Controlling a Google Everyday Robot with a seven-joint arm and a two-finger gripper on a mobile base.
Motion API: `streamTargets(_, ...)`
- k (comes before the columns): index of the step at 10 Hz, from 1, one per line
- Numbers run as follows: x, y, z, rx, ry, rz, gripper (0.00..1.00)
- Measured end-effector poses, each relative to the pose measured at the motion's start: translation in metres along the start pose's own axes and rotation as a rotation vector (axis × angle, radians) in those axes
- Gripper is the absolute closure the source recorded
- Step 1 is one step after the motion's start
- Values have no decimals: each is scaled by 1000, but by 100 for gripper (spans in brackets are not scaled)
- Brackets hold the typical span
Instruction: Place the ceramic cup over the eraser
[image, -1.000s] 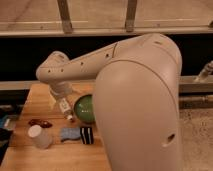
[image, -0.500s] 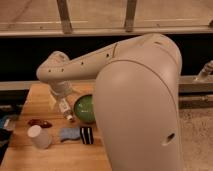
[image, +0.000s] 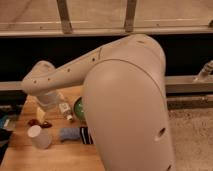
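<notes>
The ceramic cup (image: 39, 136), a smooth white cylinder, sits near the empty, wide-spread gripper (image: 48, 103).

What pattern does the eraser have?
The eraser is dark with white stripes, camera view. The end effector hangs beside the green bowl.

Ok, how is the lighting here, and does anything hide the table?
Camera view: dim, warm light, no harsh glare; the robot's pale arm shell fills the middle, hiding part of the wooden table; the gripper hangs over its far left, beyond the small white ceramic cup.
</notes>
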Motion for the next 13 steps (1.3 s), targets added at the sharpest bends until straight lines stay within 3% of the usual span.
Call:
streamTargets(2, -4, 47, 5, -40, -1, -77, 20)
streamTargets(7, -15, 121, 13, -127, -11, -256, 20)
streamTargets(9, -21, 129, 17, -124, -12, -302, 20)
streamTargets(13, -21, 126, 17, -121, -11, -299, 20)
